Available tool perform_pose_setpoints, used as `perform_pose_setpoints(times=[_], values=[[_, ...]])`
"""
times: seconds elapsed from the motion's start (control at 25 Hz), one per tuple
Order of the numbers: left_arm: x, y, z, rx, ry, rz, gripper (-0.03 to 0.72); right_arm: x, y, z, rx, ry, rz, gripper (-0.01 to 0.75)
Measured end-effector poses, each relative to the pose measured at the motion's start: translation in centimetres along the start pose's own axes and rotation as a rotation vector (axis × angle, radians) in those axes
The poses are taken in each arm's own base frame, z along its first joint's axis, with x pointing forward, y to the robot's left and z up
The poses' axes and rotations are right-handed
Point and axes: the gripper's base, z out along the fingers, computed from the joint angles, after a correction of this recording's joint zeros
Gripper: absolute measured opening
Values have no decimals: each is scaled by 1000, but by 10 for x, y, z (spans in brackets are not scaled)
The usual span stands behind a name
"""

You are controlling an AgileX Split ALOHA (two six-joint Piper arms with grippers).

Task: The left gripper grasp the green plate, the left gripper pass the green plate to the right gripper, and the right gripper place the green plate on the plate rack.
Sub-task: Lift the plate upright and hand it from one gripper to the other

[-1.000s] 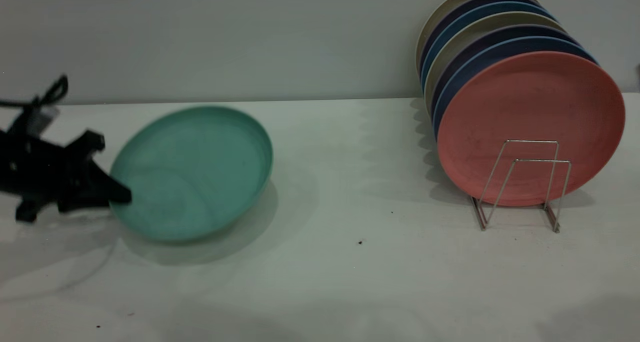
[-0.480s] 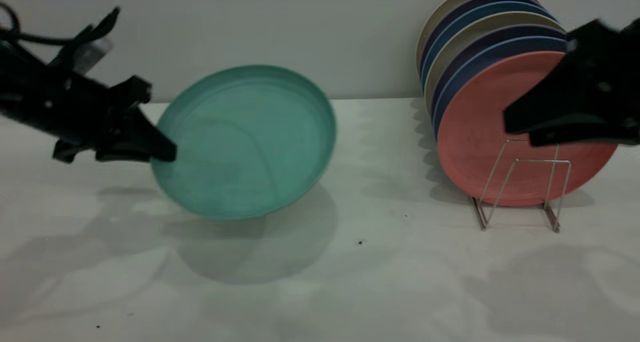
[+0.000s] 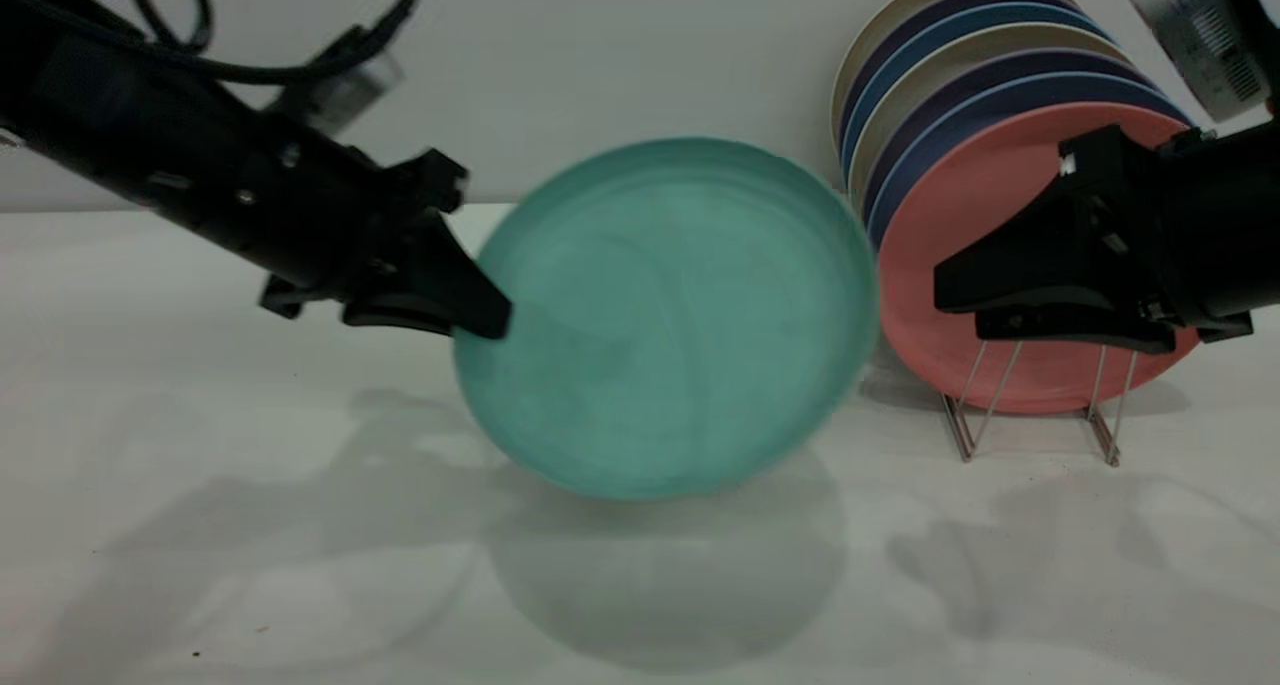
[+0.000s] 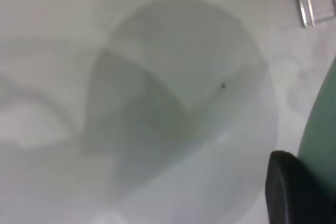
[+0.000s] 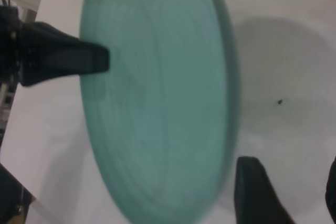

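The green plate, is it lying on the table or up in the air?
In the air: the left end effector holds the green plate tilted above its shadow.

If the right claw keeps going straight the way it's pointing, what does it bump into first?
Probably the green plate. The right claw points toward its near rim, with only a gap between them. The left claw grips the far rim. Depth is hard to judge.

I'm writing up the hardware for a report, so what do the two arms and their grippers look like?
Both arms are black. The left gripper is a black claw with long, wedge-shaped tapered fingers; a silver part sits at its back, and a black cable loops above the arm. The right gripper looks alike, with tapered pointed fingers and a silver-white part with a barcode label behind it. No sleeves or readable markings show.
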Motion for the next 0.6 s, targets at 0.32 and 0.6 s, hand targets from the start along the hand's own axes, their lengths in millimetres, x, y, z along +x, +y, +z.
perform_pose_setpoints(times=[0.32, 0.6], values=[[3, -12, 8, 16, 15, 2, 18, -1, 2, 0, -16, -5, -2, 349], [1, -21, 9, 87, -7, -20, 18, -1, 2, 0, -25, -5, -3, 349]])
